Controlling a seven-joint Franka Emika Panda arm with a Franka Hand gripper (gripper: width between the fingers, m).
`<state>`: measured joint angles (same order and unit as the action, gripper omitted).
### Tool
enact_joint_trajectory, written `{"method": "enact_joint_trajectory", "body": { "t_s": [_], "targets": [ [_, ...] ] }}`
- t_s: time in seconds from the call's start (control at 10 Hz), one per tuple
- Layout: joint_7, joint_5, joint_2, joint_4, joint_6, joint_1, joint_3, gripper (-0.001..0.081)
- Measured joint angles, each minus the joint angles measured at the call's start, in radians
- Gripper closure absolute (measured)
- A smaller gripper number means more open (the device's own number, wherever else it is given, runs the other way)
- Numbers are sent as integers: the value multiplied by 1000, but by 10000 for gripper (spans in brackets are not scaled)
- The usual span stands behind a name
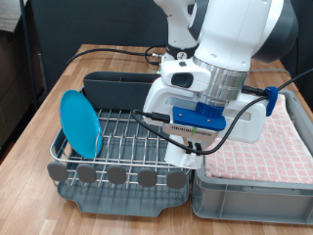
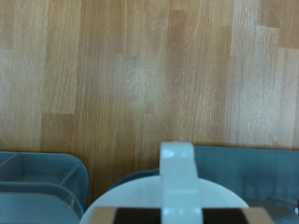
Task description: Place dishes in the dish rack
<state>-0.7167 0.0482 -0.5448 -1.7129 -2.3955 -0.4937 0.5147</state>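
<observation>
The light-blue plate [image 1: 80, 122] stands on edge in the dish rack [image 1: 127, 137], at the exterior view's left. My gripper [image 1: 184, 152] hangs low over the rack's right side, mostly hidden by the white hand and its blue camera mount. In the wrist view the white cup [image 2: 121, 203] fills the lower edge, with its white handle held between the dark finger pads. The gripper looks shut on the cup. The spoon is out of view.
A grey bin [image 1: 249, 191] with a pink checked cloth [image 1: 279, 147] sits right of the rack. The rack's long grey trough [image 1: 112, 86] runs along its far side. Black cables trail across the wooden table [image 1: 108, 54].
</observation>
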Motion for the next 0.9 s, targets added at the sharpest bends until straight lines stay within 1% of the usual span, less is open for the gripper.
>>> {"method": "enact_joint_trajectory", "body": {
  "t_s": [0.6, 0.9],
  "targets": [
    [44, 51, -46, 31, -5, 74, -65, 735],
    [63, 64, -72, 49, -19, 105, -93, 735]
  ]
}}
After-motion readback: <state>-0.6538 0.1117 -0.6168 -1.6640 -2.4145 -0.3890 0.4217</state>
